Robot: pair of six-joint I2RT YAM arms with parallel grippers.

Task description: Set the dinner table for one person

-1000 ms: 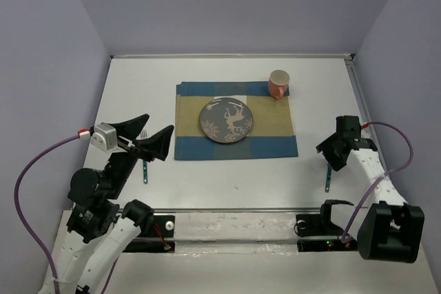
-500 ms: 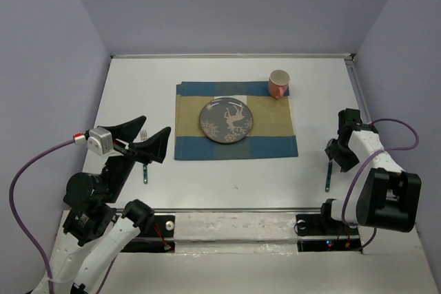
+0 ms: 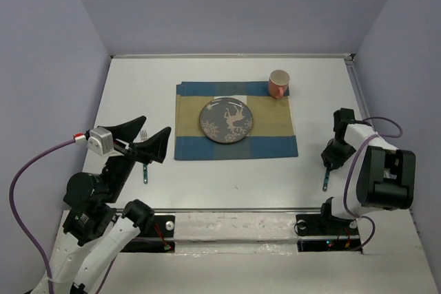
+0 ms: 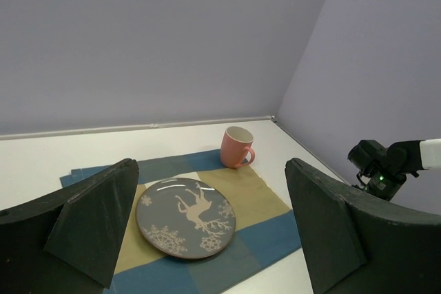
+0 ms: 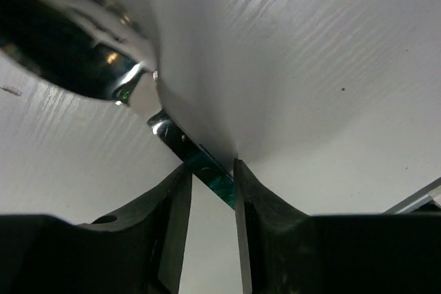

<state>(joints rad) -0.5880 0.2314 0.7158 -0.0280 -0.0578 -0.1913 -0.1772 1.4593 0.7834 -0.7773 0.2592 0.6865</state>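
Tabletop (image 3: 227,177) fills the overhead view, with mat (image 3: 234,146), plate (image 3: 226,120) and mug (image 3: 278,85) at its middle and the right claw (image 3: 331,158) down over the spoon (image 3: 325,180) near its right side. Left wrist view: left claw (image 4: 210,191) gapes wide, empty. Right wrist view: fingers (image 5: 172,211) straddle the teal handle, half closed, grip uncertain. Pinched so close to the neck, the spoon could pivot or slip.

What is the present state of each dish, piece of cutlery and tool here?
plate: flat on the mat, bare.
mug: upright on the mat's far right corner.
fork: lying on the table, left of the mat, untouched.
spoon: lying on the table, handle between the fingers of the right tool.
left tool: wide open above the fork.
right tool: down at the spoon, grip unclear.
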